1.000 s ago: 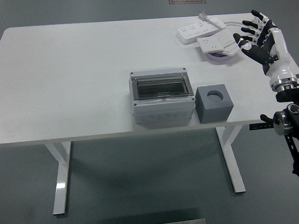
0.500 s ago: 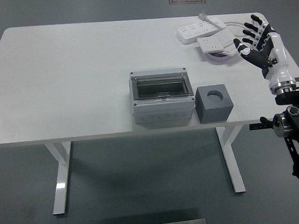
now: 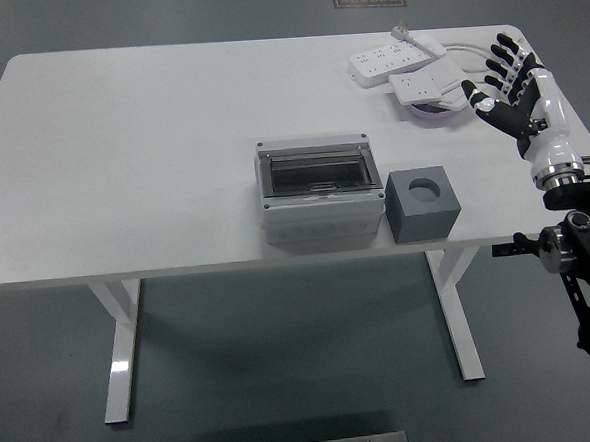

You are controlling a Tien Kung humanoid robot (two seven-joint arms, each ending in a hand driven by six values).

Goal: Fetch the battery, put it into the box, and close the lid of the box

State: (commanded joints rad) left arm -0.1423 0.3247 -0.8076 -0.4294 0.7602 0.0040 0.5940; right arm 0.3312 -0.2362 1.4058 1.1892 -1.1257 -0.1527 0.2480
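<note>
Right hand (image 3: 513,92) slightly nearer, fingers (image 3: 502,50) spread.

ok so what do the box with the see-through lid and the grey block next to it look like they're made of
The box looks like moulded light grey plastic, matte, with screw bosses at the corners; its lid panel is smoky and see-through, probably clear plastic. The grey block is a darker, uniformly matte grey with a round hole on top; it could be foam or plastic, the view leaves that open.
</note>
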